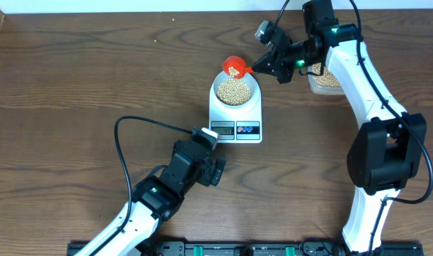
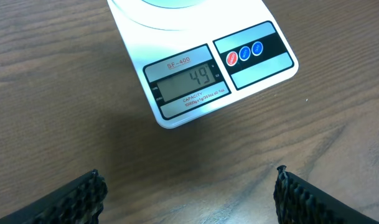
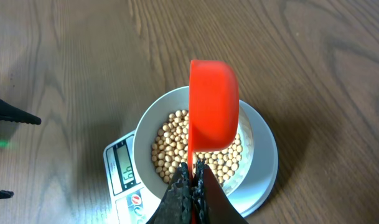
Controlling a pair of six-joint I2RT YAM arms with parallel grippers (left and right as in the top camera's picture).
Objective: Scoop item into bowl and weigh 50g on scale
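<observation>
The right gripper is clamped on the handle of the red scoop. The handle's long axis runs straight out from the fingers, so the cup hangs tilted directly over the bowl and its beans, with a few beans apparently left in the cup. The bowl sits on the scale, whose display reads 49, so only a slight further tip seems needed. The left gripper hovers spread and empty just in front of the scale, and the right arm is no nearer.
</observation>
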